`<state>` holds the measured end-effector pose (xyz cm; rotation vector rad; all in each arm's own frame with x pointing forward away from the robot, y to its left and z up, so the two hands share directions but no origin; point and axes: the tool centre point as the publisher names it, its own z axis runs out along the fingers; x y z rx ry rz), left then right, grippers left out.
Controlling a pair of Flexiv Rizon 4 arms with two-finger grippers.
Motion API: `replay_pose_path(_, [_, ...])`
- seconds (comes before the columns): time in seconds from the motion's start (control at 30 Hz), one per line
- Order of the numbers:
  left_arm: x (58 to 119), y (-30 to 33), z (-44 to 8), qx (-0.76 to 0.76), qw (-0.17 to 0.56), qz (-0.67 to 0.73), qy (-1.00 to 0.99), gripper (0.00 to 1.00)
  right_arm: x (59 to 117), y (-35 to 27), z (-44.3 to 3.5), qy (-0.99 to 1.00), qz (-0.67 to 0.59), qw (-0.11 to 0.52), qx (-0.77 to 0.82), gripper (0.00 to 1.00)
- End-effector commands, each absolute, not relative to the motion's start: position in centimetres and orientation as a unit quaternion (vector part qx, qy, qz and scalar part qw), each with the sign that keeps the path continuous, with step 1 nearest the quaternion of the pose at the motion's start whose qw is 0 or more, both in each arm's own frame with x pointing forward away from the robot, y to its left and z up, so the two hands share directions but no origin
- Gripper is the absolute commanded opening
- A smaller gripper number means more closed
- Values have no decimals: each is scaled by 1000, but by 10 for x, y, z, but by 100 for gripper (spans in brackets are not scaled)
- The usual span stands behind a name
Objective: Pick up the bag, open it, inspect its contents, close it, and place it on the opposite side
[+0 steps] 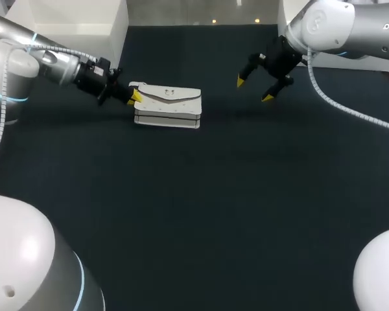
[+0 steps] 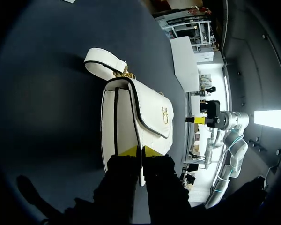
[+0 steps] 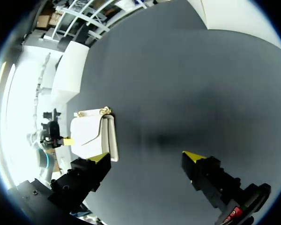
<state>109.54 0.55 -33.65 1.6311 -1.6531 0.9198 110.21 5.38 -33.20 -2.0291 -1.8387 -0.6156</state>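
Note:
A white flap bag (image 1: pixel 168 103) lies on the dark table (image 1: pixel 214 207), left of the middle at the back. My left gripper (image 1: pixel 135 97) is at its left end, shut on the side edge of the bag's front panel. In the left wrist view the yellow tips of the gripper (image 2: pixel 139 151) pinch that edge of the bag (image 2: pixel 150 112); its strap (image 2: pixel 100 63) and gold clasp (image 2: pixel 165 114) lie ahead. My right gripper (image 1: pixel 253 89) hangs open to the right of the bag, apart from it. The right wrist view shows the bag (image 3: pixel 91 131) ahead of the open gripper (image 3: pixel 147 157), nothing between its fingers.
A white box (image 1: pixel 71 23) stands at the back left of the table, behind my left arm. Another white block (image 1: pixel 376 61) sits at the back right under my right arm. Bare dark table stretches across the front and the right side.

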Motion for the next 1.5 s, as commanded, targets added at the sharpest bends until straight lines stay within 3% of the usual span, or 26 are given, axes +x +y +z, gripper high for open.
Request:
replay_pose_path(0.03, [1089, 4, -333, 623, 309, 351, -627, 0, 1102, 54, -331, -646, -214, 166, -714, 100])
replay_pose_path(0.23, [1090, 8, -333, 622, 305, 353, -629, 0, 1103, 49, -329, -652, -213, 166, -709, 100])
replay_pose_path(0.5, [1091, 52, -331, 599, 289, 366, -652, 0, 1105, 3, -318, -681, -153, 81, -712, 100])
replay_pose_path(0.9, [1098, 132, -328, 594, 246, 366, -673, 0, 1110, -49, -310, -682, -87, 14, -726, 100])
replay_pose_path(1.5, [1103, 216, -324, 591, 217, 350, -693, 0, 1097, -76, -291, -676, -33, -36, -735, 100])
